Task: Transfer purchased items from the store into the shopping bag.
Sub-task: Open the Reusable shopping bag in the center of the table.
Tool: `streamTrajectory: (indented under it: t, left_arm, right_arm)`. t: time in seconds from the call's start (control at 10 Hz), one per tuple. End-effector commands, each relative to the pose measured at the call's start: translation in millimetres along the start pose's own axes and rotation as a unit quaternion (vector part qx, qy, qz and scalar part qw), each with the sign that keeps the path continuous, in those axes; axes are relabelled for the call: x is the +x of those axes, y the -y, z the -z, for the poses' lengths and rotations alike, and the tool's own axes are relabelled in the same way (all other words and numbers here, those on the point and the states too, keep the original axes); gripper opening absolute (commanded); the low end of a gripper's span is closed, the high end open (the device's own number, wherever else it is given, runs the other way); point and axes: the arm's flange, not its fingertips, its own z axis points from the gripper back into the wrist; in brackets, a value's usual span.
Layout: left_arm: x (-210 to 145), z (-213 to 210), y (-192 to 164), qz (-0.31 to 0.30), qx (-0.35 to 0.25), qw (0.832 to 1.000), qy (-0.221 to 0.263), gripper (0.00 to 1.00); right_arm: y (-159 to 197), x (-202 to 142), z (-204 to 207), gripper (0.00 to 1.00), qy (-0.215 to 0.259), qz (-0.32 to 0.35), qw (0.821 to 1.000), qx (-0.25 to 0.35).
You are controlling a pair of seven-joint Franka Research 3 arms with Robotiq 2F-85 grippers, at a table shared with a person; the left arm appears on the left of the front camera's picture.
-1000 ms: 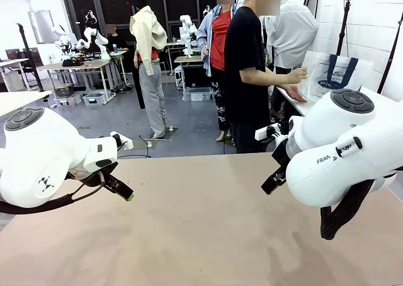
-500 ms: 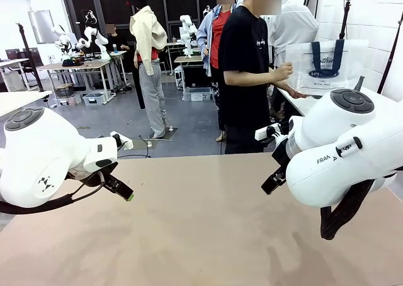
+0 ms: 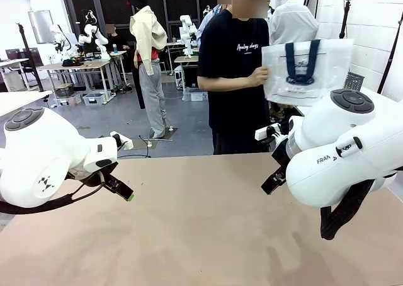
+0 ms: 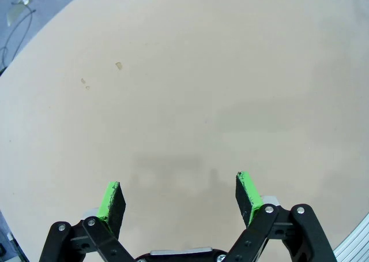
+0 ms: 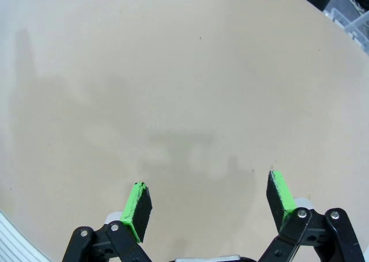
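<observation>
A person in a black T-shirt stands at the far side of the table and holds up the shopping bag, a clear plastic tote with navy strap handles and a dark round logo. My left gripper hangs open over bare table, green pads wide apart, nothing between them. In the front view its fingertip sits at the left above the table. My right gripper is open too, over bare tabletop. The purchased items are out of view.
The tan tabletop spreads between both arms. A dark grey lattice object stands behind the bag at the far right. Other people and work tables are farther back.
The person has turned toward the table and lifted the bag from the right-hand counter up beside the body. Both arms stay still.
</observation>
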Motion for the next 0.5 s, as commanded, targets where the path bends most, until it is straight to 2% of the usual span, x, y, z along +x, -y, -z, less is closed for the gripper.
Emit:
streamTrajectory:
  t: [0.0,0.4]
  left_arm:
    - [-0.3,0.0,-1.1,-0.001,0.000,1.000,0.000,1.00]
    - [-0.3,0.0,-1.1,-0.001,0.000,1.000,0.000,1.00]
  right_arm:
    - [0.1,0.0,0.0,1.00,0.000,0.000,1.000,0.000]
    - [0.1,0.0,0.0,1.00,0.000,0.000,1.000,0.000]
